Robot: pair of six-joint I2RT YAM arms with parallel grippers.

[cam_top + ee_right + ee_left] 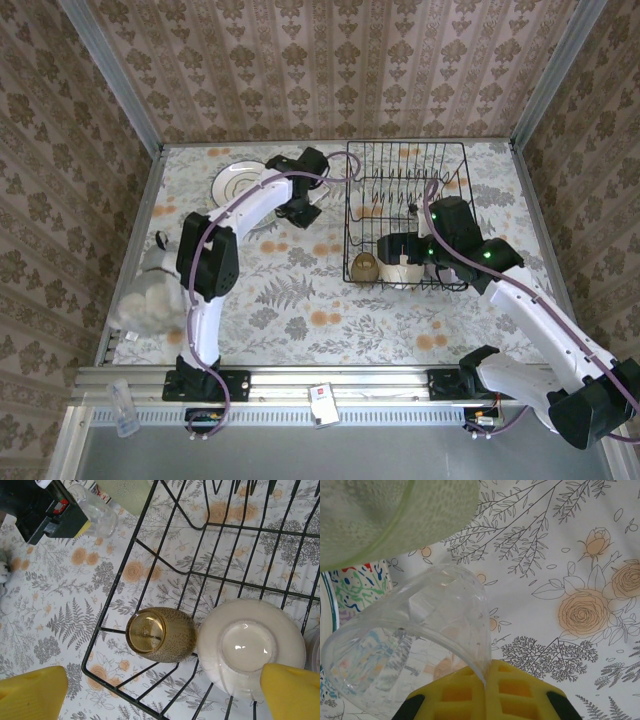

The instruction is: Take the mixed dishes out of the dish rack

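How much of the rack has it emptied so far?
Done: a plate and green glass sit out on the table. In hand: the left pincer grips a clear glass outside the rack. Left: a brown cup and cream bowl inside it, under the open right pincer.

We find no legible txt, brand or no. anywhere. Closest candidates:

- Top view, 6 o'clock: small white tag [322,403] w/ a red mark on the alu rail [400,382]. It's too small for us to read.
- Right wrist view, 11 o'clock: red-and-white sticker [60,504] on a black housing [35,510]. Chars are blurred and we can't make them out.
- Left wrist view, 9 o'clock: floral plate [360,585] has red, blue and green squiggles. To us that's painted pattern, not letters.
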